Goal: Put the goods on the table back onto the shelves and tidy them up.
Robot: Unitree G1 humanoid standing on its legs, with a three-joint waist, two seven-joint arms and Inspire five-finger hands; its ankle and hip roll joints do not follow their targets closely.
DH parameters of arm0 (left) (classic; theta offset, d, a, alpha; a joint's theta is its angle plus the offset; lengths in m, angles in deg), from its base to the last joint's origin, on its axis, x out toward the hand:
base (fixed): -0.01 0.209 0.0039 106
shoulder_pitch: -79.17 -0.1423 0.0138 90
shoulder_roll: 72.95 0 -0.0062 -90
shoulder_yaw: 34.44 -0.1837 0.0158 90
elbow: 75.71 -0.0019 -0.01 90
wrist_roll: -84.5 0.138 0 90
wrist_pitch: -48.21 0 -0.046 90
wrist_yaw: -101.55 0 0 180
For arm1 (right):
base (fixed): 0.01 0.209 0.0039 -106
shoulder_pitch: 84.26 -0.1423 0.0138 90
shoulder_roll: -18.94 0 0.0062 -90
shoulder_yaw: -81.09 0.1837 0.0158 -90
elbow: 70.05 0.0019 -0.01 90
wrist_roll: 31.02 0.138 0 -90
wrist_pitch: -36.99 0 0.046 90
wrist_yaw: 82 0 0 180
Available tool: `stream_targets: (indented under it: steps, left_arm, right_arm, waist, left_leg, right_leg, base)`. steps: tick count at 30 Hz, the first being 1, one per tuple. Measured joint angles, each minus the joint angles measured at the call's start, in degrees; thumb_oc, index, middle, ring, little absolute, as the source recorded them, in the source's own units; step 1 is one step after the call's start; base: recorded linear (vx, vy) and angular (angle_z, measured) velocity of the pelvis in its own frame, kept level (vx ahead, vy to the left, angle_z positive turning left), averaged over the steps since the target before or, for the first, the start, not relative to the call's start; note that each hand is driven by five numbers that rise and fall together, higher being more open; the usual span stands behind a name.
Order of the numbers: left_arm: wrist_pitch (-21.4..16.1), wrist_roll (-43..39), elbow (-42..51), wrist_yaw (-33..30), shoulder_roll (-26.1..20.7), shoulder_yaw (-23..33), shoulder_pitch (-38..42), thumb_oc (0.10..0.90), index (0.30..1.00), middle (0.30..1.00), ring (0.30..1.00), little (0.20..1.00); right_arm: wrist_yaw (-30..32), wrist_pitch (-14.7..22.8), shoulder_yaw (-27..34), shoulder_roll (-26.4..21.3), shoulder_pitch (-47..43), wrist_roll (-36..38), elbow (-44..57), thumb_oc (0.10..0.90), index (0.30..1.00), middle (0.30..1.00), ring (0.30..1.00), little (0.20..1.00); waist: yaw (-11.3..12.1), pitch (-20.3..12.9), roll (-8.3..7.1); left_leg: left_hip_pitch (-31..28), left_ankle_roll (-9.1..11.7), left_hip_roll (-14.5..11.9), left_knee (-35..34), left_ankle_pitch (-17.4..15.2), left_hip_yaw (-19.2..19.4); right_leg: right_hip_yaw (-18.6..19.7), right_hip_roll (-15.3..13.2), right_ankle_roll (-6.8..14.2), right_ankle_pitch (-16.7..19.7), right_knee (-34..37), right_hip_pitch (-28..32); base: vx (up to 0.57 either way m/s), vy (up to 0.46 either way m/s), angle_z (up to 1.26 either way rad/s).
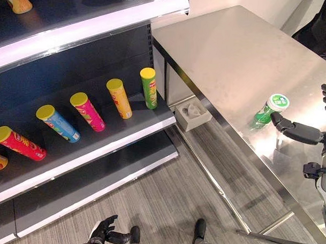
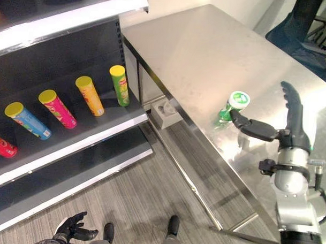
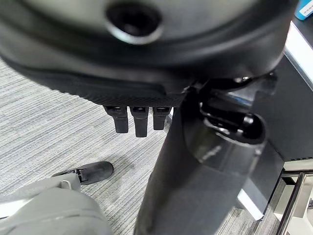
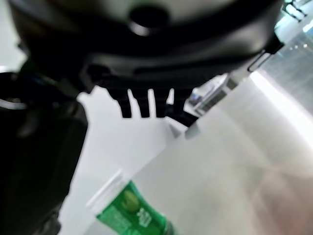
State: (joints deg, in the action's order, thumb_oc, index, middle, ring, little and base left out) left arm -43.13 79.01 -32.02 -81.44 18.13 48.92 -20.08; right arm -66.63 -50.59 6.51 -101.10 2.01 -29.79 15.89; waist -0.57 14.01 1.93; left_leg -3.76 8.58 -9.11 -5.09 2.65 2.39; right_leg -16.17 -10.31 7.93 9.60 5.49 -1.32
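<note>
- Steel table (image 1: 229,54) runs along the right, brushed top bare except for one green can (image 2: 231,107) with a white lid, standing near the front edge.
- Right hand (image 2: 288,129) is up beside that can, fingers straight and spread, thumb reaching toward it, nothing grasped; whether the thumb tip touches the can, I can't tell.
- Left hand (image 2: 72,227) hangs low over the floor, fingers loosely relaxed, holding nothing.
- Dark shelving unit (image 1: 98,136) on the left: on its middle shelf a row of tube cans, green (image 1: 148,87), orange (image 1: 119,98), pink (image 1: 87,111), blue (image 1: 57,122) and red (image 1: 18,142), all yellow-lidded.
- Grey striped floor (image 1: 165,197) below, and a small grey box (image 1: 193,115) sits between shelf and table leg.
</note>
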Motion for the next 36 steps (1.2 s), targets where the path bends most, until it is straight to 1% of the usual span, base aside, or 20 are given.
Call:
stream_targets:
  steps: [5,12,14,17,20,21,23,28,31,36]
  left_arm:
    - [-0.04,0.00,0.00,-0.01,0.00,0.03,-0.01,0.800,0.900,0.900,0.900,0.900]
    - [-0.07,-0.02,0.01,-0.01,-0.11,0.12,-0.12,0.800,0.900,0.900,0.900,0.900]
    - [-0.07,-0.02,0.05,-0.01,-0.34,0.11,-0.19,0.800,0.900,0.900,0.900,0.900]
    - [-0.11,-0.07,0.22,-0.02,-0.76,0.11,-0.21,0.800,0.900,0.900,0.900,0.900]
    - [-0.14,-0.16,0.32,-0.03,-1.31,0.11,-0.24,0.800,0.900,0.900,0.900,0.900]
    - [-0.17,-0.16,0.52,-0.03,-1.42,0.12,-0.24,0.800,0.900,0.900,0.900,0.900]
    - [-0.17,-0.17,1.37,-0.03,-1.52,0.12,-0.37,0.800,0.900,0.900,0.900,0.900]
    - [-0.17,-0.66,1.72,-0.04,-1.65,0.22,-0.95,0.800,0.900,0.900,0.900,0.900]
    - [-0.17,-1.17,1.83,-0.03,-1.67,0.28,-0.99,0.800,0.900,0.900,0.900,0.900]
    - [-0.16,-1.16,2.05,-0.03,-1.67,0.50,-0.91,0.800,0.900,0.900,0.900,0.900]
  right_arm:
    - [0.10,0.00,-2.21,0.00,-0.03,-0.11,-1.12,0.800,0.900,0.900,0.900,0.900]
    - [0.83,-0.38,-3.85,0.31,-0.42,-0.80,-4.94,0.800,0.900,0.900,0.900,0.900]
    - [1.30,-0.38,-4.63,0.32,-1.71,-0.98,-6.09,0.800,0.900,0.900,0.900,0.900]
    - [1.40,-0.53,-5.83,0.32,-3.49,-1.08,-7.92,0.800,0.900,0.900,0.900,0.900]
    - [2.01,-0.81,-8.15,0.32,-6.59,-1.29,-9.33,0.800,0.900,0.900,0.900,0.900]
    - [2.53,-0.81,-8.47,0.32,-7.31,-1.57,-9.58,0.800,0.900,0.900,0.900,0.900]
    - [2.67,-0.88,-8.46,0.33,-8.57,-2.46,-11.53,0.800,0.900,0.900,0.900,0.900]
    - [3.76,-1.27,-8.21,0.35,-8.70,-2.54,-11.80,0.800,0.900,0.900,0.900,0.900]
    - [4.81,-1.51,-7.14,0.53,-7.40,-3.20,-11.75,0.800,0.900,0.900,0.900,0.900]
    - [5.16,-1.99,-5.44,2.32,-5.87,-3.46,-11.76,0.800,0.900,0.900,0.900,0.900]
  waist:
    - [0.13,-0.22,-0.42]
    - [2.21,-0.53,-1.35]
    - [2.68,-0.58,-1.47]
    - [2.78,-0.59,-1.50]
    - [3.55,-0.58,-1.50]
    - [4.20,-0.57,-1.48]
    - [4.81,-0.57,-1.48]
    - [4.71,-0.53,-1.43]
    - [4.62,-0.39,-1.14]
    - [4.05,-0.30,-1.00]
  left_leg:
    - [0.20,0.00,0.02,-0.01,0.00,0.02]
    - [0.75,-0.01,0.07,0.00,0.00,-0.06]
    - [1.17,-0.01,0.10,0.00,0.04,-0.11]
    - [1.93,0.07,0.09,0.02,0.21,-1.18]
    - [2.25,0.07,0.14,0.02,0.21,-1.44]
    - [2.30,0.07,0.16,0.02,0.21,-1.47]
    - [2.42,0.07,0.18,0.02,0.21,-1.63]
    - [2.79,0.07,0.30,0.02,0.21,-2.13]
    - [2.84,0.07,0.32,0.02,0.21,-2.19]
    - [2.68,0.06,0.37,0.01,0.21,-2.12]
  right_leg:
    - [0.01,-0.04,0.01,-0.01,0.01,-0.21]
    - [-0.19,-0.13,0.03,-0.03,0.01,-0.65]
    - [-0.33,-0.16,0.01,0.00,0.01,-1.08]
    - [-0.95,-0.19,-0.01,0.03,0.00,-1.20]
    - [-1.17,-0.24,-0.01,0.02,0.01,-1.29]
    - [-1.23,-0.28,0.04,-0.02,0.02,-1.30]
    - [-1.41,-0.30,0.09,-0.07,0.03,-1.30]
    - [-2.18,-0.48,0.26,-0.21,0.03,-1.30]
    - [-2.30,-0.52,0.35,-0.28,0.03,-1.28]
    - [-2.25,-0.58,0.36,-0.29,0.04,-1.19]
  base:
    - [0.00,0.000,0.00]
    - [0.00,0.000,0.01]
    - [0.00,0.000,0.00]
    - [0.01,-0.008,0.14]
    - [0.01,-0.009,0.05]
    - [0.00,0.000,0.00]
    - [0.02,-0.012,0.05]
    - [0.02,-0.007,0.06]
    - [0.03,-0.006,0.02]
    - [0.01,-0.001,0.00]
